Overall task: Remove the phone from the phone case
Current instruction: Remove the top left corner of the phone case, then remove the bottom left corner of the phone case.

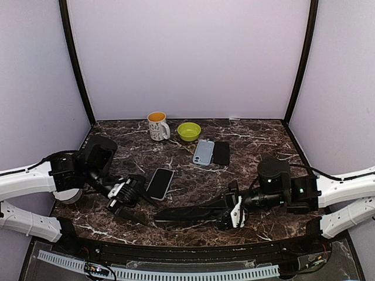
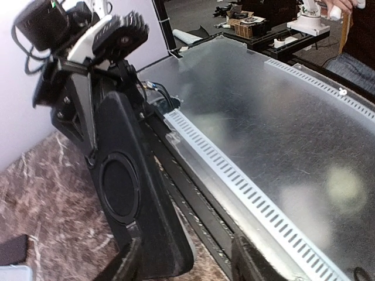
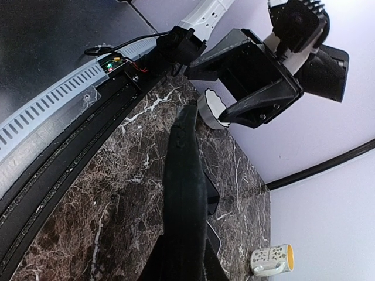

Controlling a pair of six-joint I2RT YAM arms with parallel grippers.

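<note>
A black phone case [image 1: 187, 213] is held in the air above the front of the table, and my right gripper [image 1: 234, 212] is shut on its right end. The right wrist view shows the case [image 3: 186, 193] running away from my right gripper [image 3: 187, 266]. My left gripper [image 1: 140, 215] is at the case's left end. Its jaws [image 2: 187, 266] are open, and the case [image 2: 126, 193], with a round ring on its back, ends close to the left finger [image 2: 126, 264]. A phone [image 1: 159, 182] with a dark screen lies flat on the table behind the case, also partly visible as the phone [image 3: 214, 237].
At the back stand a white mug [image 1: 157, 125] and a green bowl [image 1: 188, 130]. A light blue phone-shaped item [image 1: 203, 151] and a black one [image 1: 221, 153] lie side by side mid-table. A white round object [image 1: 70, 196] sits under the left arm. The slotted rail [image 1: 176, 274] borders the front edge.
</note>
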